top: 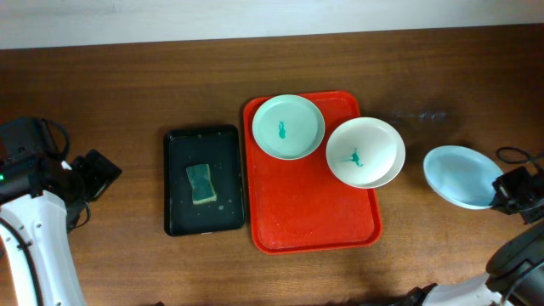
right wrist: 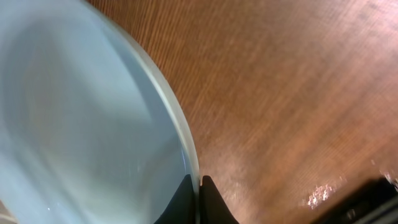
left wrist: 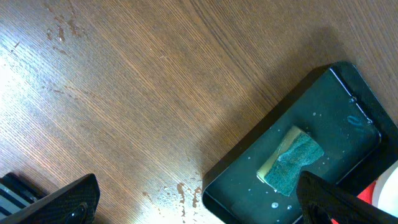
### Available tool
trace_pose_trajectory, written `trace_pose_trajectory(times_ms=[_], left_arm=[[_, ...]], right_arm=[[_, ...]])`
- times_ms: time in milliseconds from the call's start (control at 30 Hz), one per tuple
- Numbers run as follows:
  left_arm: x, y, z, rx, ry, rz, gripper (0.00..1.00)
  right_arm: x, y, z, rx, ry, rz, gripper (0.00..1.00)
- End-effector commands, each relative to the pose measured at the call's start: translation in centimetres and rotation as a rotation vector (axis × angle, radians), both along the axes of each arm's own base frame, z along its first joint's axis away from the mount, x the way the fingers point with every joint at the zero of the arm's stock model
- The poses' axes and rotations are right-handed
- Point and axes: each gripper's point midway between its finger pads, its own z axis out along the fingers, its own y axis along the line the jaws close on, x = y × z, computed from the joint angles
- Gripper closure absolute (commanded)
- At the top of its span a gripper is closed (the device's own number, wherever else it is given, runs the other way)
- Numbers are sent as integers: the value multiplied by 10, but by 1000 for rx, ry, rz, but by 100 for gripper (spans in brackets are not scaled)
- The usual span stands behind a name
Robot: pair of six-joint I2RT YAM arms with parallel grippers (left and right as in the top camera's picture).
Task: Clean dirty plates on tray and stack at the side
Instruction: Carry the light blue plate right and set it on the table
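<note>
Black fingers (right wrist: 214, 205) of the right hand (right wrist: 199, 186) were closed on the thin rim of the pale blue plate (right wrist: 81, 124), one finger inside the rim and one outside. In the overhead view this plate (top: 461, 176) was at the right of the frame, apart from the red tray (top: 310, 212). I could not tell whether its far edge rested on the worktop (top: 127, 85).

The plate looked stiff, smooth and probably light. I judged that such a glossy rim can slip or turn in a narrow pinch, so a deeper hold on the rim would be safer.

On the tray, the mint plate (top: 288, 127) lay at the upper left and the white plate (top: 365, 152) hung a little over the right rim. Each had a teal smear in the middle. Their raised rims seemed the only good place to hold.

At the far left, the left hand (left wrist: 198, 186) was open and held nothing, near the black tray (top: 183, 212) with the green sponge (top: 201, 184).
</note>
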Motion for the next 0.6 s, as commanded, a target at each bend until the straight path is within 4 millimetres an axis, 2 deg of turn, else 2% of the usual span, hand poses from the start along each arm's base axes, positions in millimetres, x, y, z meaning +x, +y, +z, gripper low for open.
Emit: trace_pose_trajectory(times_ms=[0, 133, 167, 200, 233, 267, 300, 433, 467, 533, 567], left_arm=[[1, 1, 3, -2, -11, 13, 1], [1, 1, 3, -2, -11, 13, 1], [1, 1, 3, -2, -11, 13, 1], [1, 1, 3, -2, -11, 13, 1], [1, 1, 3, -2, -11, 13, 0], [1, 1, 3, -2, -11, 13, 1], [1, 1, 3, -2, -11, 13, 1], [1, 1, 3, -2, -11, 13, 1], [1, 1, 3, -2, -11, 12, 1], [1, 1, 3, -2, -11, 13, 1], [1, 1, 3, -3, -11, 13, 1]], right_arm=[[6, 18, -16, 20, 7, 93, 96], [3, 34, -44, -52, 99, 159, 96], [5, 37, -46, -60, 101, 178, 92], [8, 40, -46, -62, 99, 189, 64], [12, 42, -41, -67, 88, 198, 49], [15, 44, -36, -66, 73, 201, 47], [19, 46, -29, -66, 51, 203, 45], [38, 64, 27, -107, -111, 282, 44], [47, 81, 52, -130, -204, 359, 44], [57, 111, 82, -163, -321, 486, 44], [60, 133, 98, -181, -388, 584, 44]])
